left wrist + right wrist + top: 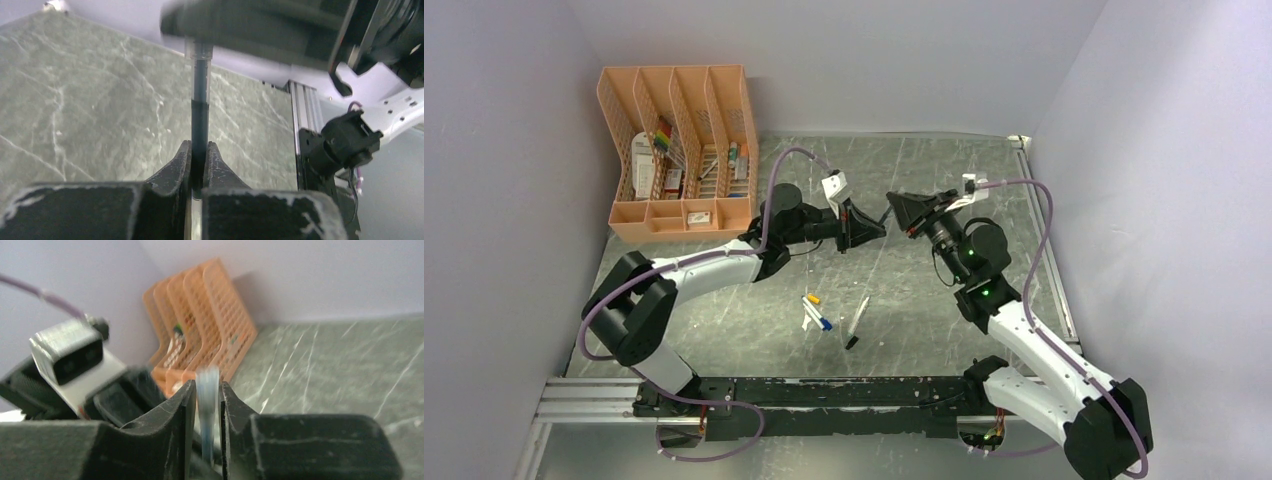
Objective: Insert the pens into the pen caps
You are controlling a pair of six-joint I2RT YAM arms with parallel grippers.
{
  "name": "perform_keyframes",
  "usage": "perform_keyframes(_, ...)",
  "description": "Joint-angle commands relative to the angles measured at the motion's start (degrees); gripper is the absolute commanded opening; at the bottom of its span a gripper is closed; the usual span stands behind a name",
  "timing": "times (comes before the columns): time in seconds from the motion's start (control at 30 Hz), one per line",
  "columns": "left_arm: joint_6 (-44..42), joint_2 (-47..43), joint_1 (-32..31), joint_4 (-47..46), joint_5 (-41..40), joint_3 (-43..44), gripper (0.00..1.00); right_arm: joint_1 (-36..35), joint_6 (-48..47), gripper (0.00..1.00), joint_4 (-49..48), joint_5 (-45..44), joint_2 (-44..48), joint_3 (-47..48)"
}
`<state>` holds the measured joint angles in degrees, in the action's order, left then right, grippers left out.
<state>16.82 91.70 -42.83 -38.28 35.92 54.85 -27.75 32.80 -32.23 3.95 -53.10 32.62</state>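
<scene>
Pen, dark barrel [199,125]: slim, stiff plastic, light and smooth. I judge it apt to slip or pivot in a pinch, so it is best taken mid-barrel, square across, leaving the end free. The left gripper [199,156] is clamped on its lower barrel, at centre of the left wrist view. The pen is in the air between both grippers, upper middle of the top view.

The right gripper [206,390] is opening around a pale ribbed piece [207,382], too blurred to tell whether it is a cap or the pen's clear end.

The left wrist view shows the barrel turning clear near the top of the frame and entering dark fingers. The right wrist view hides that and shows an orange rack [200,315] instead. Only the top view shows a white pen with a black end [858,318] and a second white pen [809,318] lying on the table [924,320] below centre.
</scene>
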Motion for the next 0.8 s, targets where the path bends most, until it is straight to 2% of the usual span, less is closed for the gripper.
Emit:
perform_keyframes(0.0,-3.13,-4.50,0.36,-11.43,0.21,1.82,0.07,-2.66,1.99,0.30,11.03,6.04,0.19,-0.88)
perform_keyframes(0.07,-3.94,-4.51,0.35,-9.95,0.17,1.56,0.07,-2.66,1.33,0.39,11.65,4.95,0.59,0.05)
perform_keyframes(0.13,-4.58,-4.46,0.34,-9.17,0.00,1.24,0.07,-2.67,0.32,0.42,12.71,4.13,0.73,0.99)
perform_keyframes(0.3,-5.31,-3.25,0.33,-6.79,-1.67,0.76,0.07,-2.66,-0.29,0.43,13.66,2.15,2.76,1.46)
perform_keyframes(0.43,-6.43,-1.52,0.56,-0.93,-10.33,1.68,0.07,-2.66,-1.54,0.43,18.07,-2.49,6.97,1.46)
perform_keyframes(0.5,-4.93,0.85,1.71,0.38,-13.96,1.71,0.07,-2.66,-2.74,0.44,20.13,-5.38,10.15,1.02)
perform_keyframes(0.63,4.46,5.48,6.73,-4.46,-13.43,-0.27,0.07,-2.60,-7.41,0.46,28.73,-8.87,11.13,4.74)
perform_keyframes(0.77,5.00,7.12,7.27,3.16,-21.06,1.08,0.07,-2.53,-9.88,0.47,32.38,-12.27,10.50,5.95)
